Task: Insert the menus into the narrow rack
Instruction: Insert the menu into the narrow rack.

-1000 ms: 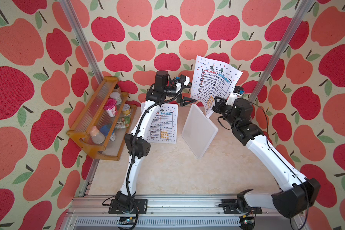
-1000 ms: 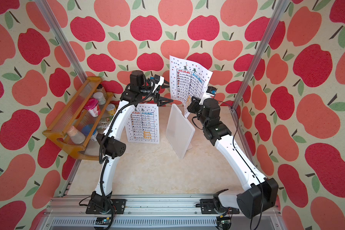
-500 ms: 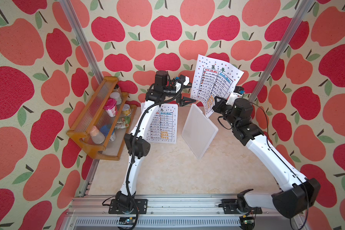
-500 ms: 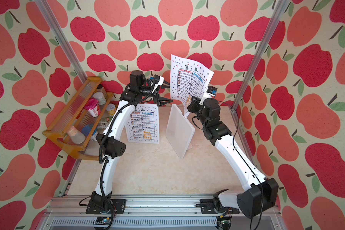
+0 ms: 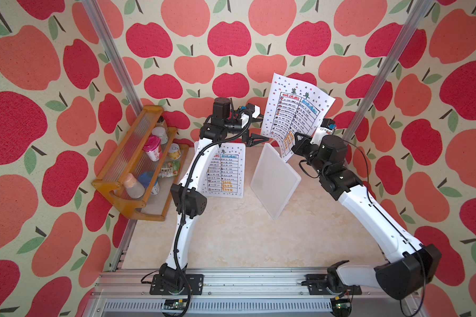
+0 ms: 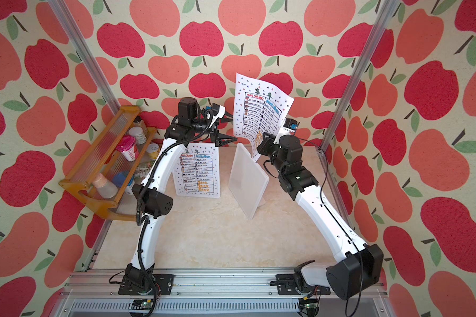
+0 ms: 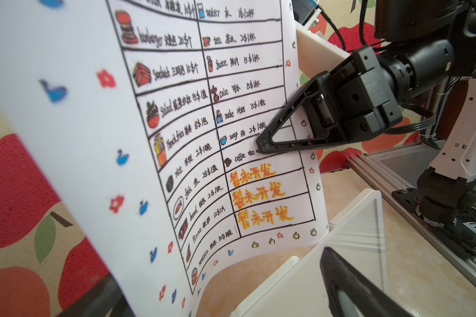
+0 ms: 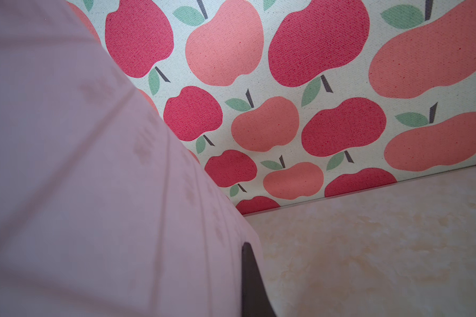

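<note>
Menus: two thin paper sheets. The raised menu [image 5: 297,115] hangs bowed in the air from the right jaws. The second menu [image 5: 226,173] stands upright in another holder on the desk [image 5: 231,238], below and to the left of the left jaws.
Handling: the paper is judged light and limp. It is likely to curl or buckle if pushed from far behind its leading edge, and it is easily creased.
Where to hold: low on both side margins, so the bottom edge is drawn straight for the slot.
Right jaws: clenched on the raised menu's side margin, just above the orange text.
Left jaws: spread wide, nothing gripped. The sheet's other edge is just beside them; contact cannot be told.
Narrow rack [image 5: 275,181]: stood on the desk between and below both jaws. The raised menu is not inserted yet.
</note>
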`<move>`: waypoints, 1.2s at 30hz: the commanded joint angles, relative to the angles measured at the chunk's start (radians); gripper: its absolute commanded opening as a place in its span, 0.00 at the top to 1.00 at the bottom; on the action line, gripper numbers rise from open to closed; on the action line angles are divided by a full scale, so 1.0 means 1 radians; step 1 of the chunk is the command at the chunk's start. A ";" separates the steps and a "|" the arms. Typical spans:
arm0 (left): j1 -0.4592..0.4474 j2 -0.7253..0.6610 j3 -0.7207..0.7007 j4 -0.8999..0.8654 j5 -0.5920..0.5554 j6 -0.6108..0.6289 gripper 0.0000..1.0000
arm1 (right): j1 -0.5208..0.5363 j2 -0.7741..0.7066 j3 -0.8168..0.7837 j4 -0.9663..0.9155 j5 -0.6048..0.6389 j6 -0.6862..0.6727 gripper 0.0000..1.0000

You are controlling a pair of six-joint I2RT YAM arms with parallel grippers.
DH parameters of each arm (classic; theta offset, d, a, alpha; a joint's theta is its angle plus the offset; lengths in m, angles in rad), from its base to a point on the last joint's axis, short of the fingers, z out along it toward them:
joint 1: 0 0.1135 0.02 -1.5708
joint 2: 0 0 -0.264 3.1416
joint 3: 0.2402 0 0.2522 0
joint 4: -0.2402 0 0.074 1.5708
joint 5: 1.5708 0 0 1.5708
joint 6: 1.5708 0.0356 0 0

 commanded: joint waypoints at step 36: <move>0.000 -0.050 0.016 -0.058 0.028 0.047 0.01 | 0.013 -0.028 -0.019 -0.008 0.064 0.012 1.00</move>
